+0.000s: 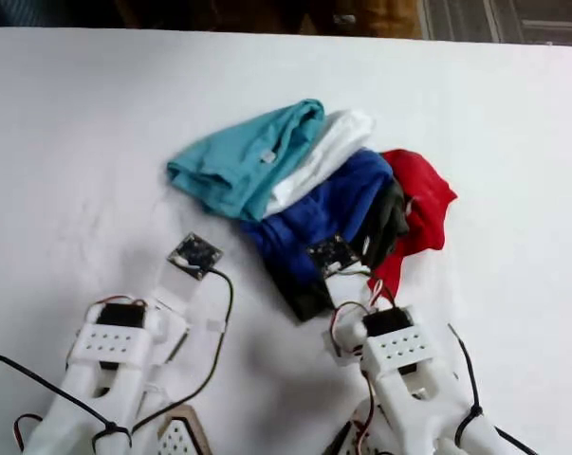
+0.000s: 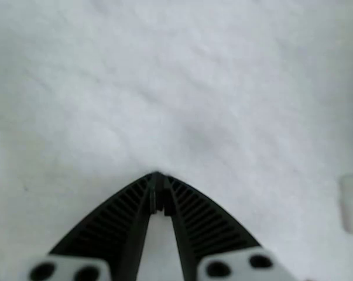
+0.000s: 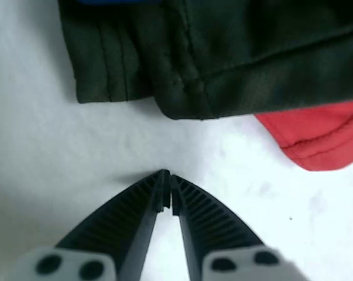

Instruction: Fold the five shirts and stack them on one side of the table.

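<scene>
Five shirts lie in an overlapping heap at the table's middle: a teal shirt [image 1: 243,156], a white shirt [image 1: 322,152], a blue shirt [image 1: 323,209], a black shirt [image 1: 385,223] and a red shirt [image 1: 420,204]. My right gripper [image 3: 166,175] is shut with nothing in it, hovering just short of the black shirt's hem [image 3: 182,99], with the red shirt's edge [image 3: 319,137] beside it. My left gripper [image 2: 157,177] is shut over bare table, near-left of the heap.
The white table [image 1: 96,123] has free room on the left and right of the heap. Both white arms [image 1: 124,351] [image 1: 399,360] rise from the near edge, with cables trailing beside them.
</scene>
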